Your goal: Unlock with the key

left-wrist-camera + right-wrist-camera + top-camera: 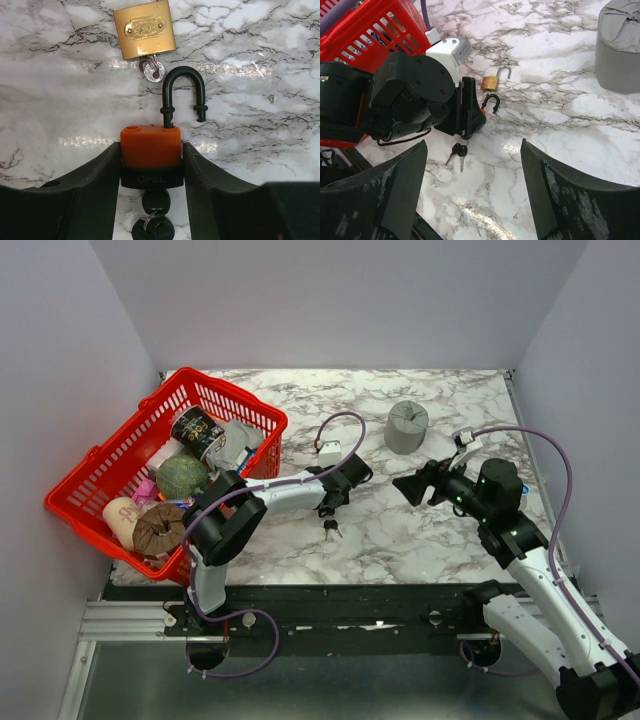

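Observation:
My left gripper [151,148] is shut on the body of the orange padlock [150,146], which lies on the marble table. The padlock's black shackle [182,92] is raised, with one end free. The key [156,201], black-headed, sits in the padlock's black base, and two more black-headed keys hang from it on a ring. The keys also show in the top view [331,529] and in the right wrist view [459,150]. My right gripper [408,485] [473,141] is open and empty, to the right of the left gripper [335,495].
A brass padlock [145,30] [490,82] with its shackle open and its own key lies just beyond the orange one. A grey cylinder [406,427] stands at the back. A red basket [110,455] full of objects sits at the left.

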